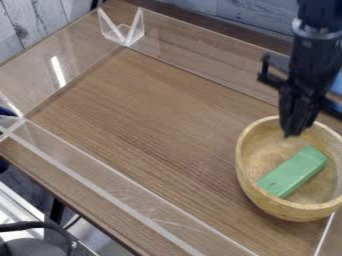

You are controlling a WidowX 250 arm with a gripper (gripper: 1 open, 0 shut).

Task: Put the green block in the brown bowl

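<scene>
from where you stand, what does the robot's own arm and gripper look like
The gripper is matte black and bulky, tapering downward to narrow, dark jaws. Dangling beside it are several blurry, pale blue-grey shapes, too soft to identify. No lettering is readable on it. The rest of the arm is cut off by the picture's top edge, so its look can't be told.

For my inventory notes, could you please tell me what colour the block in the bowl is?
The block is light green, seen in the camera view.

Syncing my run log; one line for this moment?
block: in bowl | gripper: shut, at bowl's far rim | placement: none yet
</scene>
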